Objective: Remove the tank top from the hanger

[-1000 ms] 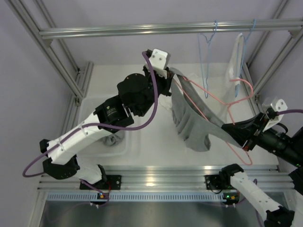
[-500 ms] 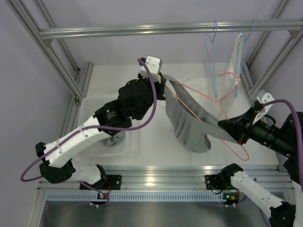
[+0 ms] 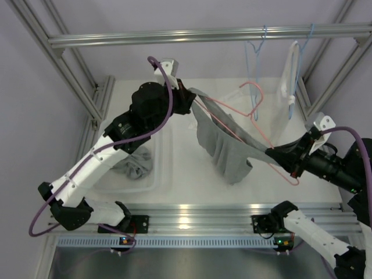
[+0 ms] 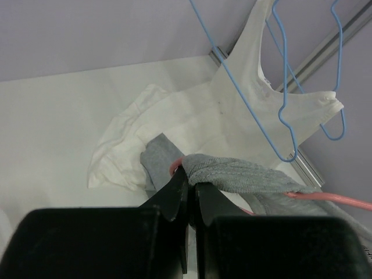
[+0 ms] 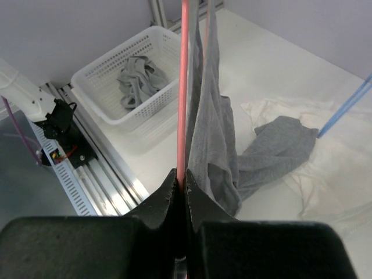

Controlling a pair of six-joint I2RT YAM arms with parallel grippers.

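1. Upper left of centre in the top view, the left gripper (image 3: 187,100) pinches a shoulder strap of the grey tank top (image 3: 224,148).
2. Mid-frame, the top droops from the pink hanger (image 5: 184,87). It looks light, limp and stretchy, and likely to snag, so the strap seems the best place to hold it.
3. Right of centre, the right gripper (image 3: 278,156) has its jaws together on the hanger's wire.
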